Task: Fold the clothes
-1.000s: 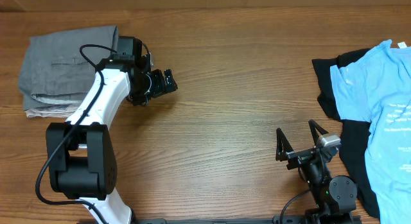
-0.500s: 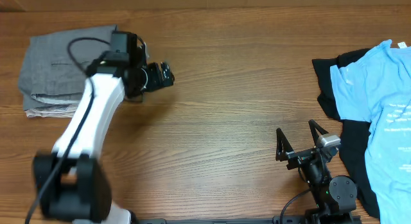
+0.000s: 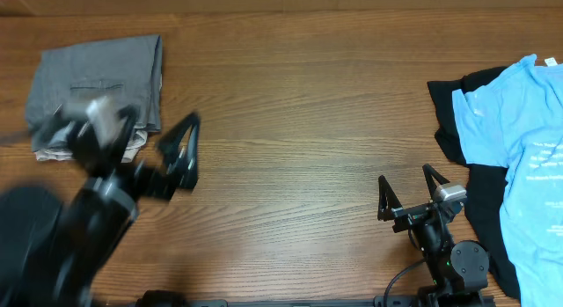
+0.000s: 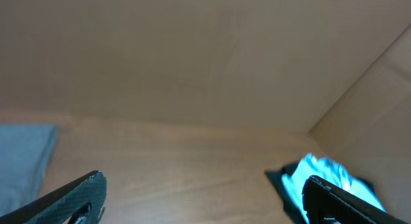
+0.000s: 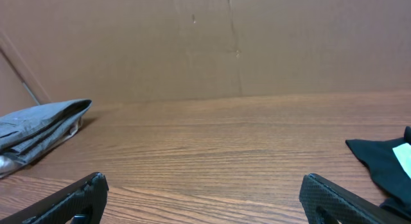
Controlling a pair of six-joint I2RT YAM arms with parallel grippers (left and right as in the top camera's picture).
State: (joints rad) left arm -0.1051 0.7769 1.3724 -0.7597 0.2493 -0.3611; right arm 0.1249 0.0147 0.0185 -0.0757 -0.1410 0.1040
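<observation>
The mid-grey shorts lie folded at the table's far left, slit pocket up, with a beige edge showing under them. My left gripper is open and empty, right of and in front of the pile; its arm is motion-blurred. In the left wrist view the gripper faces the cardboard wall with the light-blue T-shirt far off. My right gripper is open and empty at the front right. The light-blue T-shirt lies on a black garment at the right edge.
Cardboard walls close the table's far side and corner. In the right wrist view the grey shorts lie far left and the black garment at the right. Bare wood lies between the piles.
My left arm has pulled back from beside the grey shorts toward the front left and its gripper has stayed wide open. The right arm has not moved.
</observation>
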